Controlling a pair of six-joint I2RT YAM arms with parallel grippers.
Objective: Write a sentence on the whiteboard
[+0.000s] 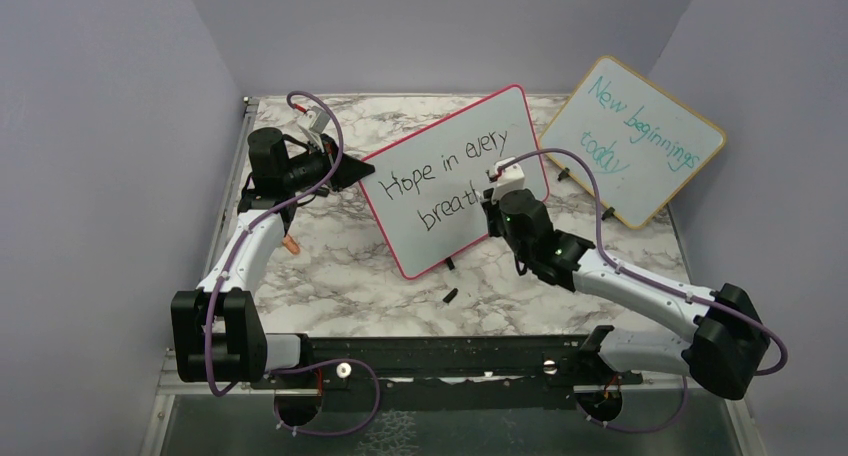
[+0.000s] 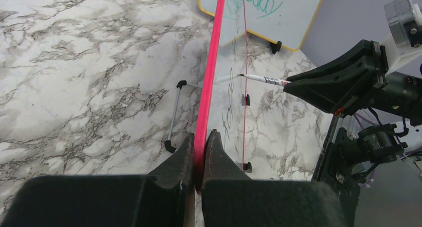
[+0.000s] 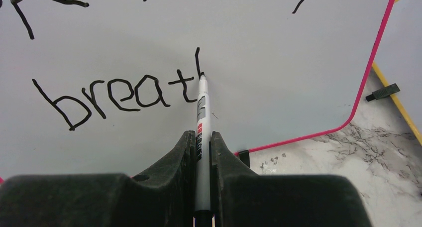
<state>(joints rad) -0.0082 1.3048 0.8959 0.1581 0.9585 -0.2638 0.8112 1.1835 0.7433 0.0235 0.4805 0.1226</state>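
The whiteboard [image 1: 480, 116], white with a thin pink-red frame, stands tilted at the table's middle. The sentence [image 1: 445, 171] on it reads "Hope in every" above "breat" [image 3: 119, 95], followed by one upright stroke. My left gripper [image 1: 355, 171] is shut on the board's left frame edge [image 2: 209, 87], with the fingers pinching the pink rim [image 2: 200, 147]. My right gripper [image 1: 492, 204] is shut on a white marker [image 3: 201, 112]. The marker's black tip touches the board at the foot of that stroke. The marker also shows in the left wrist view [image 2: 259, 78].
A yellow-framed board with teal writing [image 1: 632, 141] leans at the back right, close behind the whiteboard's right corner. A small black cap [image 1: 450, 296] lies on the marble table in front of the board. A small orange thing [image 1: 291, 244] lies by the left arm. Purple walls close three sides.
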